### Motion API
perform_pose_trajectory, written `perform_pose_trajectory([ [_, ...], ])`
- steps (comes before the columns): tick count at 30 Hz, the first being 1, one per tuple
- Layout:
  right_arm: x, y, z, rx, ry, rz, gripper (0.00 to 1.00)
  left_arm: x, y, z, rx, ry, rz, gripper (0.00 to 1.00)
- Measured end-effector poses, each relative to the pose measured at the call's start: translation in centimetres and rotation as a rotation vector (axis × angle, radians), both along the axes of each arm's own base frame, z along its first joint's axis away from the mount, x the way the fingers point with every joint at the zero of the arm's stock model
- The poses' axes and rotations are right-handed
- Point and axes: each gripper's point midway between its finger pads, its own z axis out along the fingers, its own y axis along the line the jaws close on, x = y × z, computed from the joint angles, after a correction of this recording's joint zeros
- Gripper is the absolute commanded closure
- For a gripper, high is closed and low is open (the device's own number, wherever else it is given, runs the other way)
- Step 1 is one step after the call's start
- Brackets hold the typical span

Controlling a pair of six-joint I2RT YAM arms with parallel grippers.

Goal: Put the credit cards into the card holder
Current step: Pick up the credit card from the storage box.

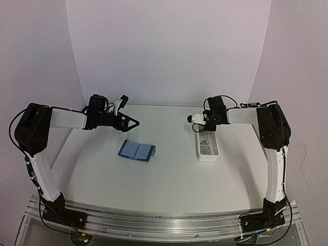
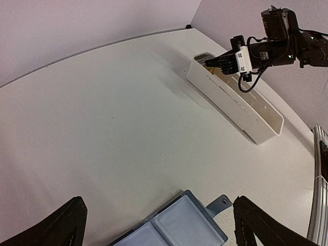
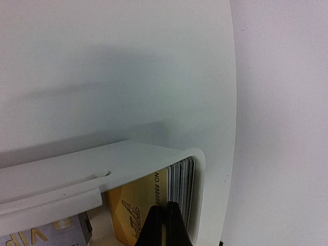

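Right of centre in the top view, the right jaws dip into the far end of the white tray (image 1: 207, 158). They are closed almost together against a gold card (image 3: 134, 205) printed "NO. 8888"; whether they pinch it I cannot tell. More credit cards (image 3: 182, 187) are stacked beside it, and a pale card (image 3: 46, 237) reads "VIP". Left of centre, the blue card holder (image 1: 137, 150) lies open on the tabletop (image 1: 174, 179). The left jaws hang near it, spread wide and empty.

From my feed, the white worktop (image 1: 169, 174) carries two things: the blue card holder (image 1: 137, 150), lying open and flat left of centre, and a long white tray (image 1: 207, 158), well apart to its right.
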Motion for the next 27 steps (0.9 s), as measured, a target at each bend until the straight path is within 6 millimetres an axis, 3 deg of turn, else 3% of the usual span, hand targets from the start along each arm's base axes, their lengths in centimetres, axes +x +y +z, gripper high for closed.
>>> perform_pose_trajectory([
  [27, -0.57, -0.18, 0.53, -0.008, 0.051, -0.012, 0.97, -0.03, -0.02, 0.02, -0.001, 0.0, -0.002, 0.01],
])
